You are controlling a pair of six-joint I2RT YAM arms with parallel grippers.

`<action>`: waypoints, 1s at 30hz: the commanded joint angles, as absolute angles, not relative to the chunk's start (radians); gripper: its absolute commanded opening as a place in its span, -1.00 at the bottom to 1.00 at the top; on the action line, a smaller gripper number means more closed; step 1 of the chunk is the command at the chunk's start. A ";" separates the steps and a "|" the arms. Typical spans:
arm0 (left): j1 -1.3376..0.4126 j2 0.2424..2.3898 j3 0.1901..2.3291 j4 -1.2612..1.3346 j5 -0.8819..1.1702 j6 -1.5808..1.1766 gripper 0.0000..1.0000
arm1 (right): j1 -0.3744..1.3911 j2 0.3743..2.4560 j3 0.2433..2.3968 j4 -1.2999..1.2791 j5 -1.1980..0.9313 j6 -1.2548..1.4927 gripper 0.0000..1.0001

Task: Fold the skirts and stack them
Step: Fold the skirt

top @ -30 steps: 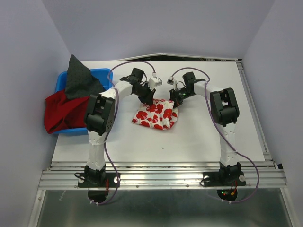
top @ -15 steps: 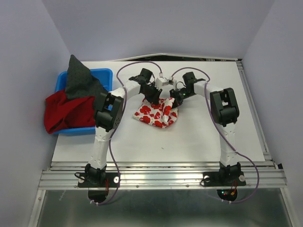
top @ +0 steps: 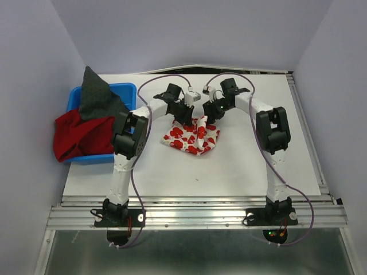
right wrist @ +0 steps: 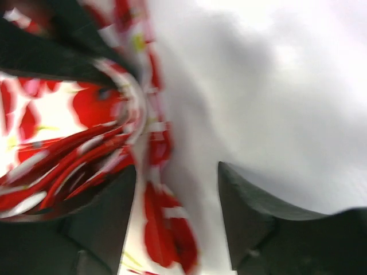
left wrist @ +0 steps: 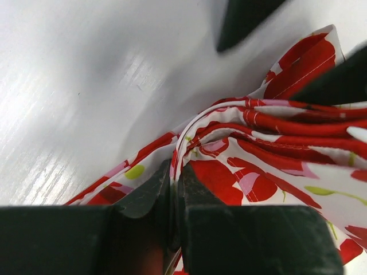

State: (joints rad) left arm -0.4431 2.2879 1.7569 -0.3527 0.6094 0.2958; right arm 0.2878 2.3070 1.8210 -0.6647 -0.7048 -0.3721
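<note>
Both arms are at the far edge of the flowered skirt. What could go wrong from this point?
1. The left jaws are shut on only a thin fold at the edge of the flowered skirt; a pull may let it slip out.
2. The right jaws stand open with cloth at one side of the gap, in a blurred view; they may catch too little.
3. From above, the two wrists are very close, so they might bump.

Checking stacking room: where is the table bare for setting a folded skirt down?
Bare: the table strip nearer than the floral skirt, and the part right of the right arm. Crowded: the blue bin side and mid-table at that skirt.
</note>
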 commanded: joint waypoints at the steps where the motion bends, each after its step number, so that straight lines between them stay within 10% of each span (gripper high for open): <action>1: -0.446 2.319 1.661 -0.428 0.540 0.279 -1.00 | 0.223 2.287 1.879 -0.657 -0.387 -0.368 0.33; 8: -0.446 2.306 1.663 -0.430 0.538 0.252 -1.00 | 0.130 2.215 1.959 -0.660 -0.247 -0.287 0.33; 16: -0.446 2.287 1.657 -0.436 0.515 0.259 -0.84 | 0.152 1.925 1.792 -0.593 -0.704 0.121 0.23; 30: -0.442 2.304 1.663 -0.428 0.517 0.244 -0.75 | 0.413 1.856 1.315 -0.282 -0.799 0.384 0.27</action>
